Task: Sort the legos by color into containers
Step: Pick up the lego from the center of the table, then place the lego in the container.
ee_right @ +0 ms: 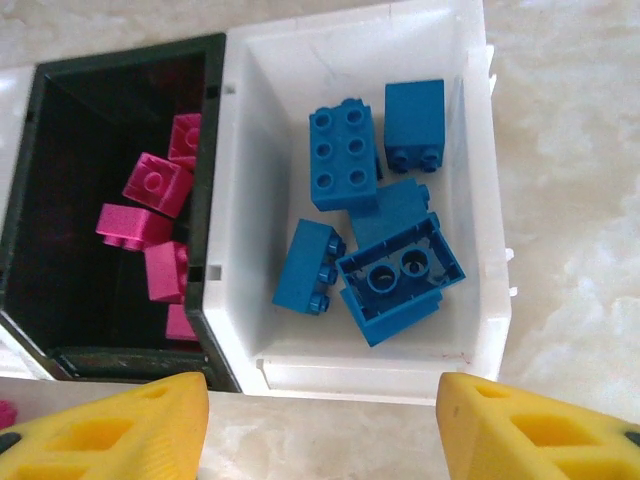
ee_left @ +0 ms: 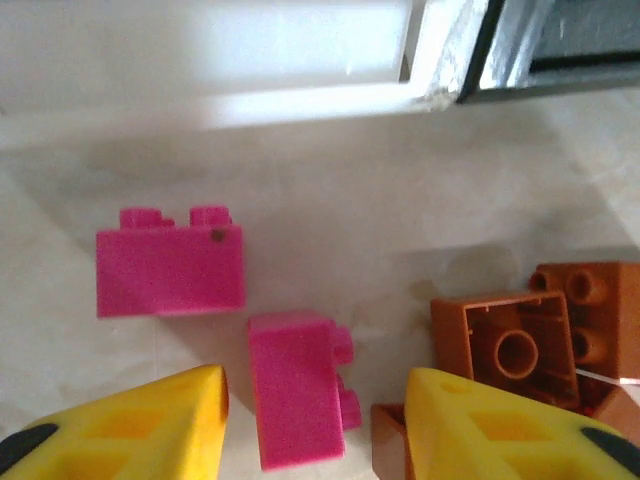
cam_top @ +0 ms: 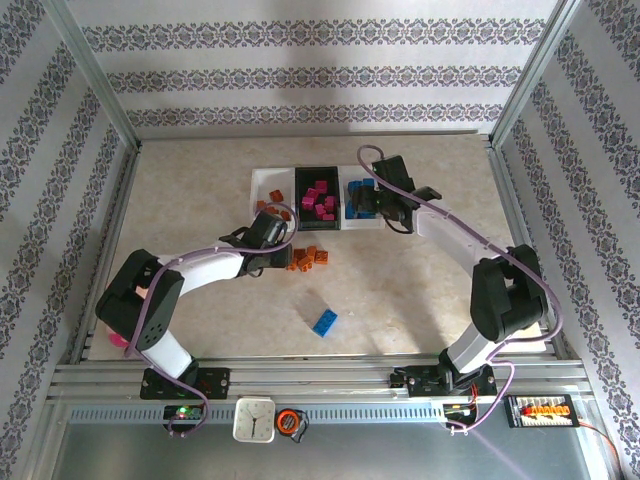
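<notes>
- Left gripper (ee_left: pixel 315 400) is spread, straddling a pink lego (ee_left: pixel 297 390) lying on the table (ee_left: pixel 400 200), with gaps either side.
- Right gripper (ee_right: pixel 322 400) is spread and empty, above the white container (ee_right: pixel 350 375) of blue legos (ee_right: pixel 343 157), beside the black container (ee_right: pixel 207 200).

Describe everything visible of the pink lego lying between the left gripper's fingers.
The pink lego is a matte magenta plastic brick, tipped on its side, studs pointing toward the orange legos. It lies on the beige table between the yellow fingers of the left gripper, with gaps on both sides; neither finger touches it.
</notes>
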Robot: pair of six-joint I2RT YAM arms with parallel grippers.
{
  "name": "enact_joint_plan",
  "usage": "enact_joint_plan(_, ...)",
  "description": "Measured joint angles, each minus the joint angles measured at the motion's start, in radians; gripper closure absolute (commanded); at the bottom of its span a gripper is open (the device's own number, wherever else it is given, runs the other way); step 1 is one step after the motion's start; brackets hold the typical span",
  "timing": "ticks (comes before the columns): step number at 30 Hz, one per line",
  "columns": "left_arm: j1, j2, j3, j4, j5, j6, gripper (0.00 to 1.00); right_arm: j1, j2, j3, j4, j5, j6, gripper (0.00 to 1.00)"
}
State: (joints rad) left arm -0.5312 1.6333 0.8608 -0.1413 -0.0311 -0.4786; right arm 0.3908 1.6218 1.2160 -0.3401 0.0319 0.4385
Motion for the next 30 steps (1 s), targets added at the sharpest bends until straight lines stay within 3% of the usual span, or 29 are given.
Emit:
enact_joint_plan(11, 0.01, 0.026, -0.001, 0.029, 0.003, 0.0, 0.78, 0.0, -0.05, -0.059, 0.016, 0.0, 0.0, 0.38)
enact_joint_plan(15, 0.01, -0.031, -0.055, 0.031, 0.017, -0.008, 0.8, 0.0, -0.069, -0.071, 0.019, 0.0, 0.003, 0.38)
enact_joint_plan(20, 0.007, -0.213, -0.094, -0.046, 0.035, -0.025, 0.8, 0.0, -0.1, -0.113, 0.046, 0.0, 0.009, 0.38)
enact_joint_plan(24, -0.004, -0.286, 0.01, -0.106, 0.056, -0.025, 0.8, 0.0, -0.122, -0.175, 0.06, 0.0, 0.026, 0.38)
enact_joint_plan(30, -0.011, -0.156, 0.282, -0.115, 0.088, -0.017, 0.8, 0.0, -0.169, -0.27, 0.066, -0.001, 0.038, 0.38)
